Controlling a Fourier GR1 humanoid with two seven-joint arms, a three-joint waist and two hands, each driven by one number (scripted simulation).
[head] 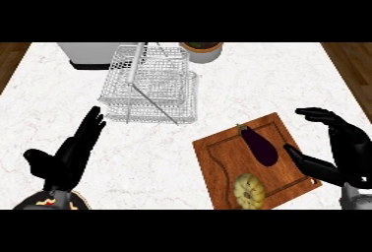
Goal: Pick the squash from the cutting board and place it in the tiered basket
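No text, label, brand, number or sign is showing legibly anywhere in the head view.

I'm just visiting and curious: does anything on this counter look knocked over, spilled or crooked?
Nothing looks spilled or damaged. The cutting board lies at an angle to the counter's edge, with the squash and an eggplant on it. The wire tiered basket stands upright.
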